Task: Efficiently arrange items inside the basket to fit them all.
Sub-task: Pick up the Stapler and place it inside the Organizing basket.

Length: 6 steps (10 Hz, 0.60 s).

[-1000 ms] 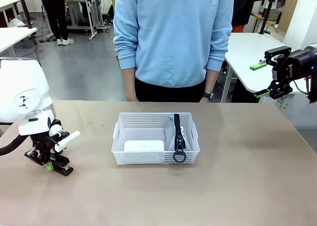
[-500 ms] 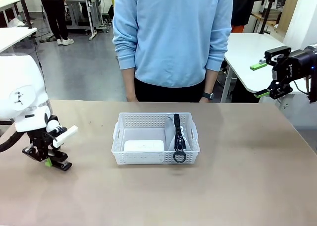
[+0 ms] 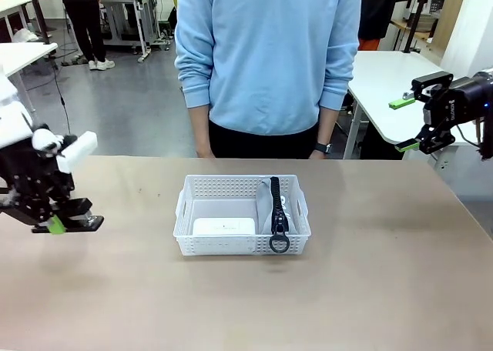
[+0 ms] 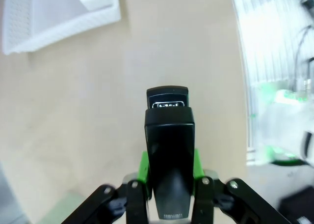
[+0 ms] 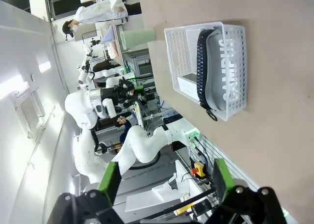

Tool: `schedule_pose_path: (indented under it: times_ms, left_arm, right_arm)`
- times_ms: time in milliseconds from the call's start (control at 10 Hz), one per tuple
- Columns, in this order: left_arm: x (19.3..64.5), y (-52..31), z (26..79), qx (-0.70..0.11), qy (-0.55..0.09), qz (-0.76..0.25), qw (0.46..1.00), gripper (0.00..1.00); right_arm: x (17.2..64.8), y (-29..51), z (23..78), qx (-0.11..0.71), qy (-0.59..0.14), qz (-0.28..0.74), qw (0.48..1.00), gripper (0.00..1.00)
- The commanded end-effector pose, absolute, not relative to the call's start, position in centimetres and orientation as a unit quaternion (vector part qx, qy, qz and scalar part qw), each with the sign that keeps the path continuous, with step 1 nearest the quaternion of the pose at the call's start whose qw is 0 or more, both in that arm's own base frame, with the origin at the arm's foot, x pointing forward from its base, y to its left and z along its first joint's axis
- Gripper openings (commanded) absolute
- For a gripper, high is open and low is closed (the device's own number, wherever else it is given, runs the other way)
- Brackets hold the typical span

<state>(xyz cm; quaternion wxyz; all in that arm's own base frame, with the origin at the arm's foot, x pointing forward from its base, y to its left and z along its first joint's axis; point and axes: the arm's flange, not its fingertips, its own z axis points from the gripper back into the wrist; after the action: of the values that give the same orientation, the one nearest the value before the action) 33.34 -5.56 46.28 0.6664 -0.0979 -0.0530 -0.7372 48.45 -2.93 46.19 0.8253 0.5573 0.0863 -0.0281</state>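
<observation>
Left end effector (image 3: 54,222): closed on the small black stapler (image 4: 169,150), held above the bench (image 3: 370,289) near its left end, well apart from the basket.
Left wrist view: green pads (image 4: 143,166) clamp the stapler's sides. Its nose points away and carries a white mark too small to read. A corner of the basket sits at top left.
Basket (image 3: 242,246): white lattice, mid-bench, in front of the person.
White box (image 3: 223,226): lies flat in the basket's left part.
Grey pouch (image 3: 264,205): stands on edge in the right part, with its black strap (image 3: 276,212) and ring hanging over the near wall.
Writing: the right wrist view reads white "CAMPUS" (image 5: 230,62) on the pouch's side. In the front view the pouch is seen edge-on.
Pale green cup (image 5: 139,36): in the right wrist view, beyond the basket and apart from it.
Person (image 3: 269,58): light blue sweatshirt with a small dark crocodile emblem.
Right end effector (image 3: 408,124): open and empty, high past the bench's right edge.
Bench: matt tan.
Room: grey floor, white tables.
</observation>
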Motion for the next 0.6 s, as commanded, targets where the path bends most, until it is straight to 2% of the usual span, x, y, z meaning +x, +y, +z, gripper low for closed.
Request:
schedule_pose_path:
  times_ms: [0, 100, 200, 500]
  left_arm:
    - [34.8, -5.6, 49.1, -0.164, -0.027, -0.701, 0.694, 0.0]
    - [35.9, -4.8, 49.2, -0.184, -0.018, -0.677, 0.712, 0.0]
    - [33.0, -5.6, 48.0, -0.122, -0.035, -0.721, 0.681, 0.0]
    - [33.0, -5.6, 48.0, -0.122, -0.035, -0.721, 0.681, 0.0]
  right_arm:
    - [48.4, -3.0, 46.4, 0.553, 0.088, -0.024, 0.828, 1.0]
    - [48.4, -3.0, 46.4, 0.553, 0.088, -0.024, 0.828, 1.0]
    - [48.4, -3.0, 46.4, 0.553, 0.088, -0.024, 0.828, 1.0]
    - [48.4, -3.0, 46.4, 0.553, 0.088, -0.024, 0.828, 1.0]
